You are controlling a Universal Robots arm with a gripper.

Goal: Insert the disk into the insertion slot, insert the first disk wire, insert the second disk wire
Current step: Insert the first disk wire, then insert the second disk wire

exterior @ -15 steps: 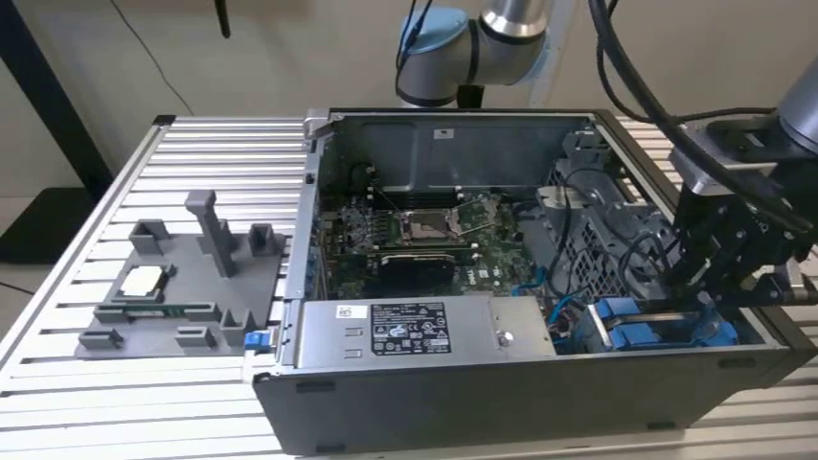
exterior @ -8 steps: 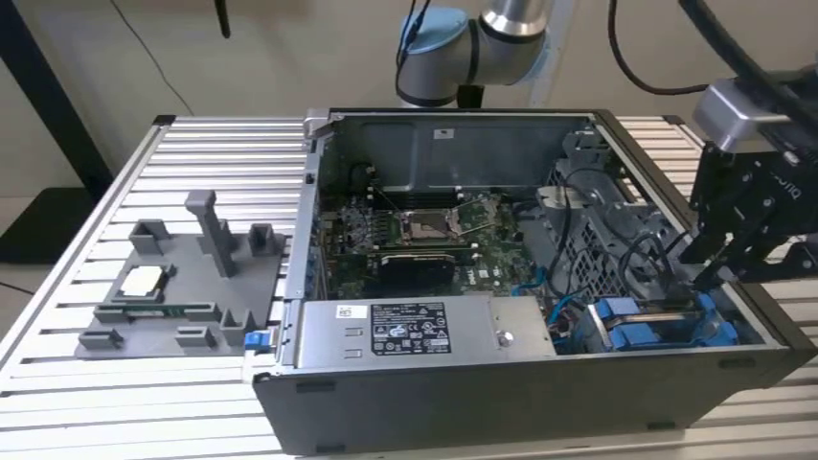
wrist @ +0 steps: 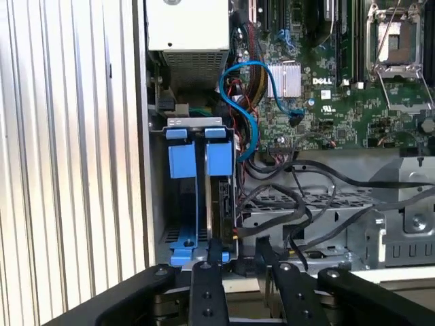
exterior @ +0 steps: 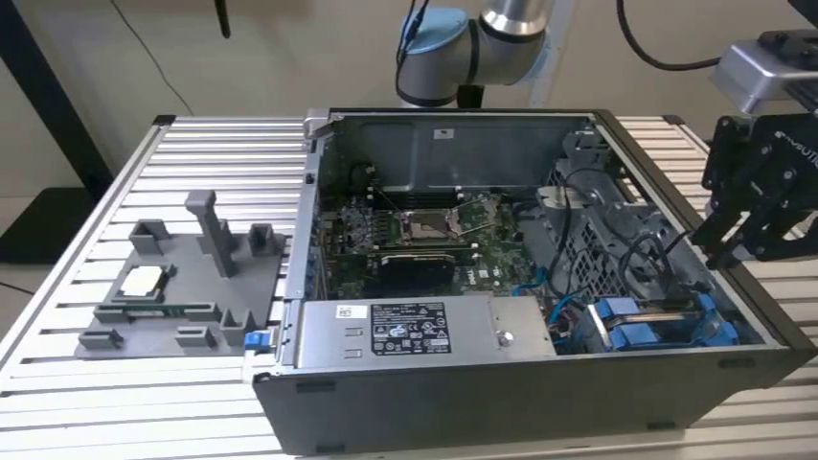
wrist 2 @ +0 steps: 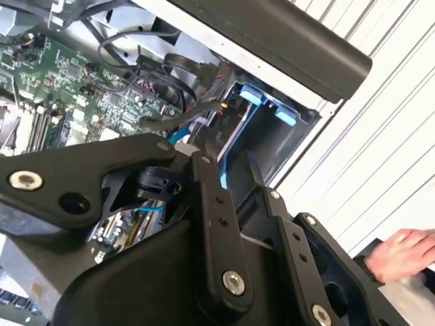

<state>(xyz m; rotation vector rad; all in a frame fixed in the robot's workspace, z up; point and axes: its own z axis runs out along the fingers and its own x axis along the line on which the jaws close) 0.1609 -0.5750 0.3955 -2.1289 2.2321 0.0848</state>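
The insertion slot [exterior: 601, 335] is the grey bay in the near right corner of the open computer case. Blue carrier tabs [wrist: 200, 157] stand in it, and the disk [wrist: 222, 207] shows as a thin dark slab on edge beside the blue rail. A black wire end with an orange mark [wrist: 234, 235] lies at the disk's edge; whether it is plugged in I cannot tell. My gripper [exterior: 735, 244] hangs above the case's right wall, just off the slot. In both wrist views its black fingers [wrist: 207, 278] stand apart with nothing between them. The blue tabs [wrist 2: 268, 105] lie past the fingertips.
A grey labelled power-supply box [exterior: 409, 331] sits next to the slot. Loose black cables [wrist: 319, 180] and a blue cable [wrist: 253, 112] cross the perforated cage and motherboard [exterior: 422, 230]. A grey fixture [exterior: 179, 287] lies at the exterior view's left. A person's hand [wrist 2: 401, 255] rests on the slatted table.
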